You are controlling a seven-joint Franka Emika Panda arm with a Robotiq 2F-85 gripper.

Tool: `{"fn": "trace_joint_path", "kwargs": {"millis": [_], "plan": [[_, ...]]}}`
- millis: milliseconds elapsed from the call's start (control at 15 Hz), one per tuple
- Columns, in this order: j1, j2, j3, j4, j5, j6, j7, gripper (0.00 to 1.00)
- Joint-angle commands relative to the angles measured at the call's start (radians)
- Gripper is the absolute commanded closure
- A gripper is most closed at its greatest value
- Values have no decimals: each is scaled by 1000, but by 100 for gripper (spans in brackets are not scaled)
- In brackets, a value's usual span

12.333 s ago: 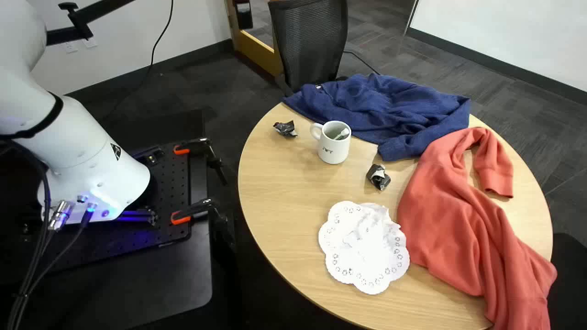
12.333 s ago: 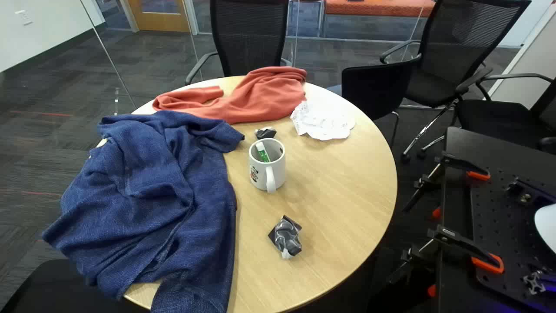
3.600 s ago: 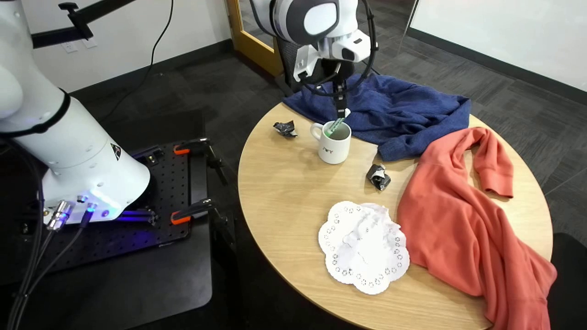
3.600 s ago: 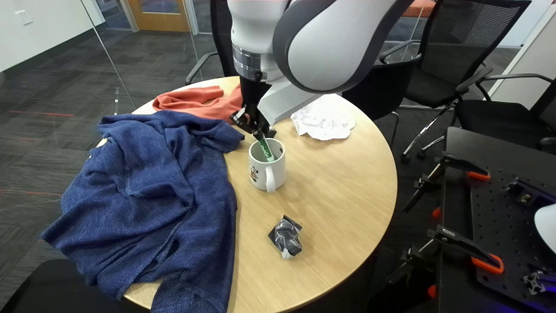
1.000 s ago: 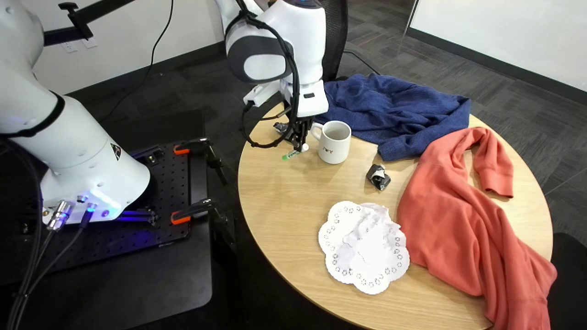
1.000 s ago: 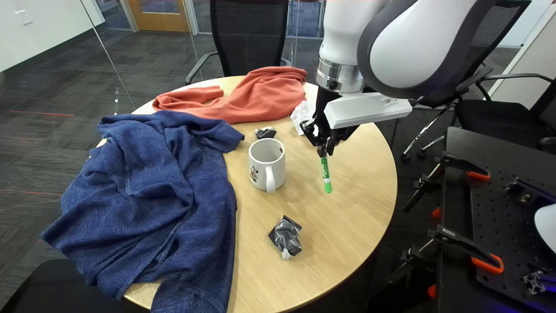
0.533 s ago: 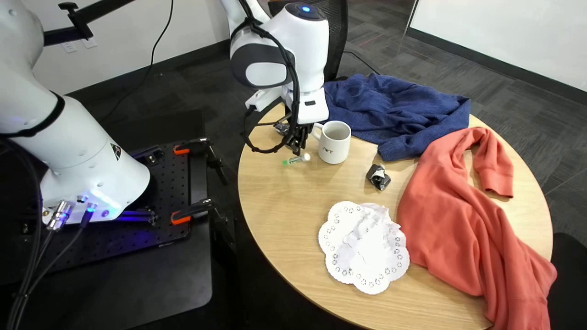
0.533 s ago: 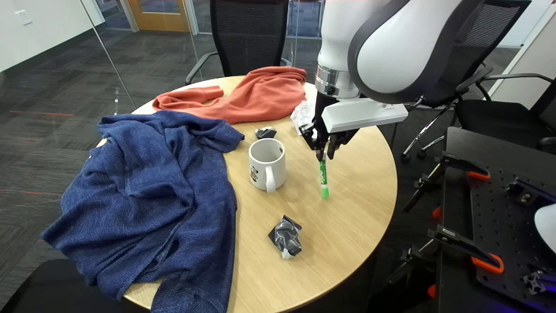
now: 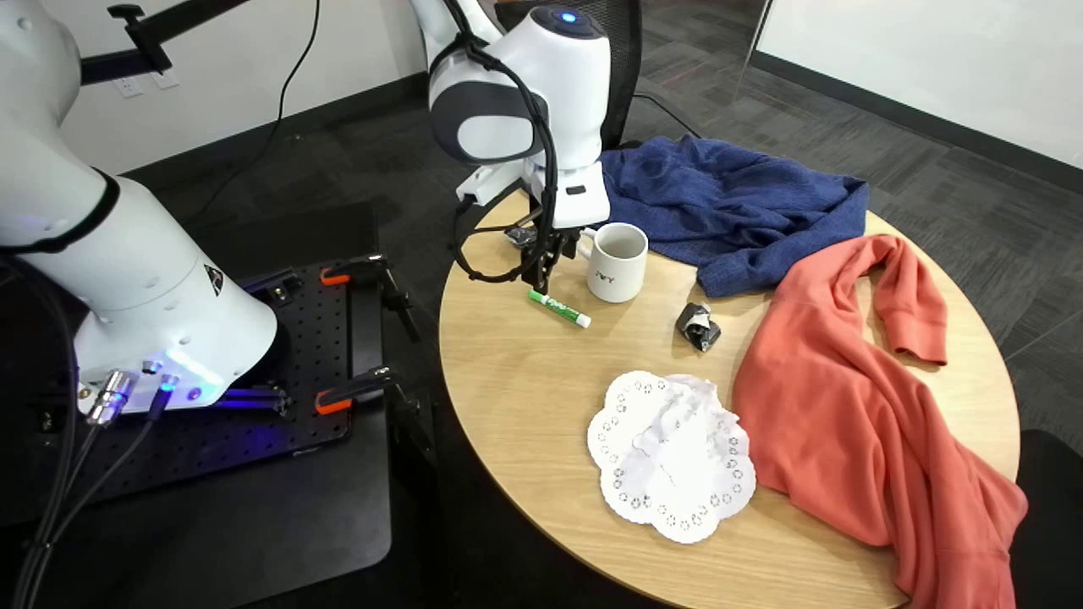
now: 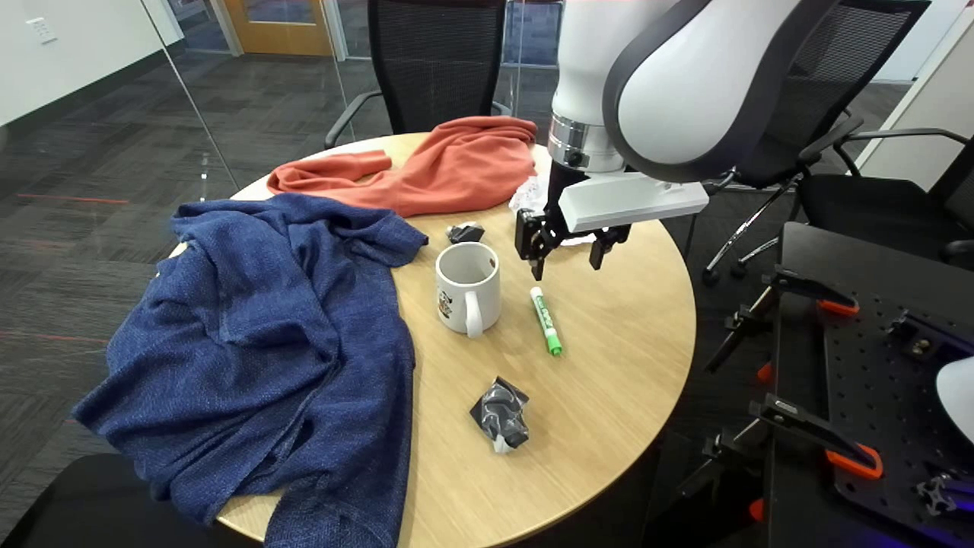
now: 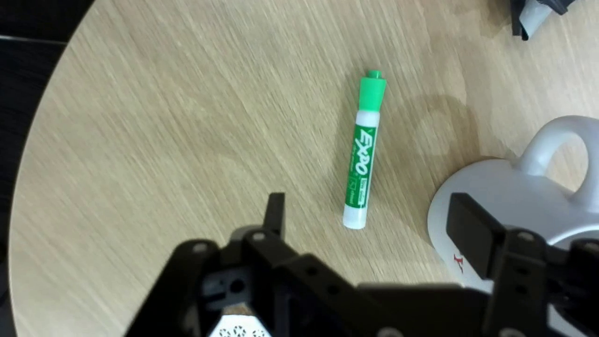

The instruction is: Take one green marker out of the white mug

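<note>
Lying on the table in both exterior views, the green marker is beside the white mug, below the gripper, its jaws spread wide. The wrist view shows it lined up with their gap, so rising looks safe.

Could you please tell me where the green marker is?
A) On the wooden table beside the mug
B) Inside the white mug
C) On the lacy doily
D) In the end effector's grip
A: the wrist view shows the green marker on the wooden table, wood visible between it and the white mug; the open end effector holds nothing.
</note>
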Motion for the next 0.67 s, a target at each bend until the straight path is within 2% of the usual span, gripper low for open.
{"fn": "trace_joint_path", "kwargs": {"millis": [0, 600], "plan": [[11, -3, -8, 5, 23, 9, -28, 0], [23, 2, -20, 6, 17, -4, -12, 0]]}}
